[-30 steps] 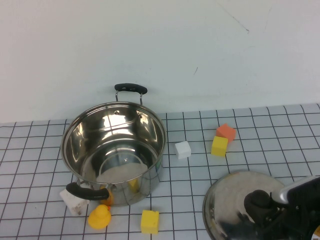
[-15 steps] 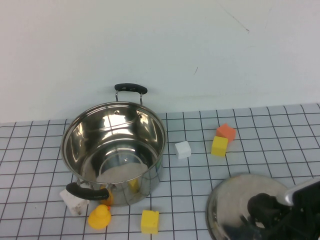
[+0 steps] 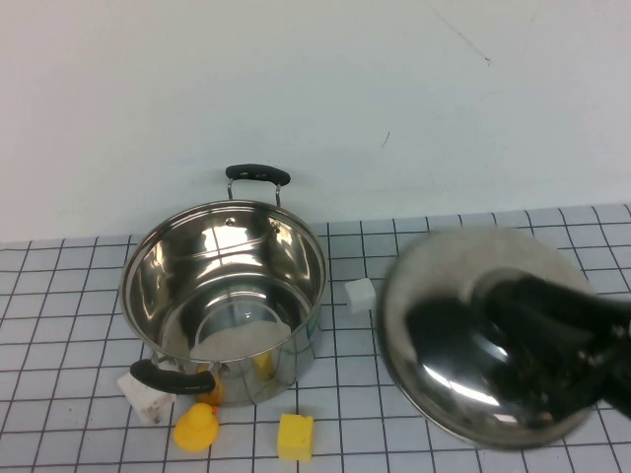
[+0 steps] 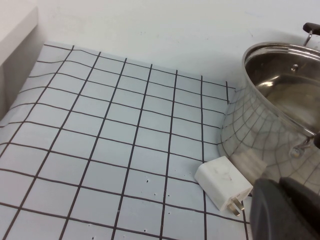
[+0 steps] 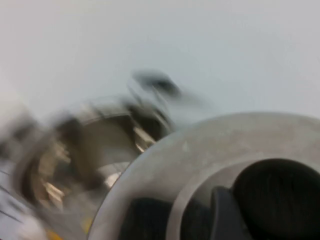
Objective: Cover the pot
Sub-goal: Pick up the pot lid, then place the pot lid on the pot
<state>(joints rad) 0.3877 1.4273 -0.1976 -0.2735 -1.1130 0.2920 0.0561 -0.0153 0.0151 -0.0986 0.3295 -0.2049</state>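
- No readable text, labels, brands, numbers or signs in any view.
- Pot (image 3: 225, 296): bare polished steel, no lettering or stamp seen.
- Lid (image 3: 483, 335): blurred, no marking legible.
- White charger plug (image 4: 223, 184): plain face, no print made out.
- Blocks, e.g. the yellow one (image 3: 295, 437): plain coloured faces.
- Tabletop (image 4: 100, 130): black grid lines only, no characters.
- Right end effector (image 3: 552, 335) at the lid, left end effector (image 4: 285, 210) near the plug: no decals seen.

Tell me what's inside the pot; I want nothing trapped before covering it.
The pot shows only bare reflective steel inside. Right end effector holds the lid beside it; the left end effector is near the plug.
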